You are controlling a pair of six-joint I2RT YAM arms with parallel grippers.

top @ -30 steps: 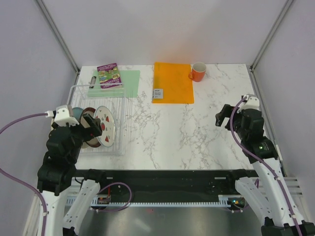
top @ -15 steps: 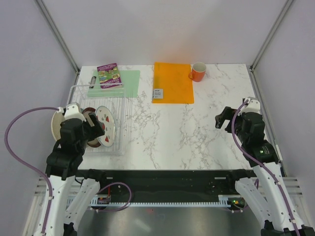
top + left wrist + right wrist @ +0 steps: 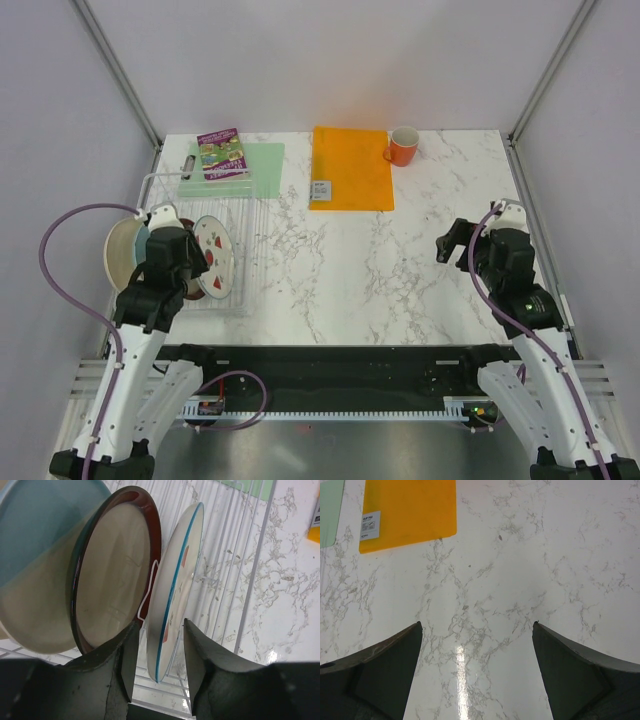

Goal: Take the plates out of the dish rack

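**Top view.** The left pincer sits inside the dish rack at the left edge of the table. It is at the near rim of the upright strawberry plate. A blue-and-beige plate stands further left, partly covered by the arm. The right pincer hangs over bare marble, well apart from the rack. At the far side lie a green mat, a book, an orange sheet and a mug. The lettering on the book's cover is too small to read.

**Left wrist view.** The jaws stand partly closed on either side of the strawberry plate's blue-edged rim. A narrow gap shows on each side, so no grip is seen. A brown-rimmed plate stands just beside it. Next comes the blue-and-beige plate, cut off at the frame's corner.

**Right wrist view.** The jaws are spread wide and hold nothing, above the marble. The orange sheet carries a white label whose print is too small to read.
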